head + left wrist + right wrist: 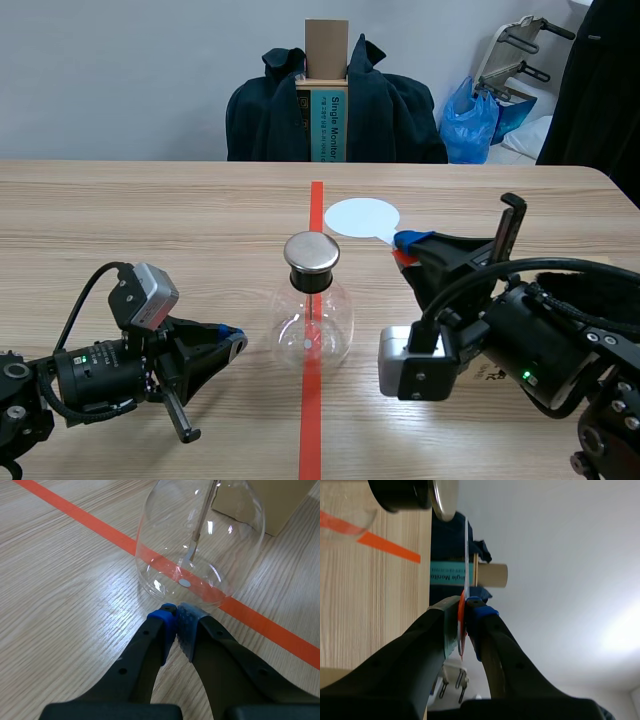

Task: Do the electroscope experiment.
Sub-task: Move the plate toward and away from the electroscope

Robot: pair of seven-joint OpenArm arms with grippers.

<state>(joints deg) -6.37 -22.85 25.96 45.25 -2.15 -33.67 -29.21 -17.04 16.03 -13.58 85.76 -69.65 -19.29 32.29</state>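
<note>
across the middle of the scene view the table (150,200) carries one task thing standing on it: the flask (312,325), upright at centre frame, right on the tape (312,430).

by my reading you are early to midway. the disc (362,217) is already picked up and raised, but it has not yet met the cap (312,252). it sits just up and right of the cap in the scene view, near it and apart from it. what seems left is to bring the disc to the cap, watch the inside of the flask, then set the disc down.

the flask is clear glass, round-bodied, and closed by the cap on a dark stopper. it holds no liquid or loose matter that you can see, only a thin rod (196,535) hanging from the neck, with a small flat strip at its lower end. the strip looks to hang straight, and i see no spreading, though reflections in the glass make that hard to be sure of.

the right gripper (408,246), right of centre, is closed on the disc's orange handle (462,615), pads pinching it. the disc runs ahead of the fingers edge-on in its wrist view.

the left gripper (176,611), at lower left of the scene view, has its pads pressed together with nothing between them. its tips are held above the table just short of the flask, and i cannot tell if they touch the glass.
</note>
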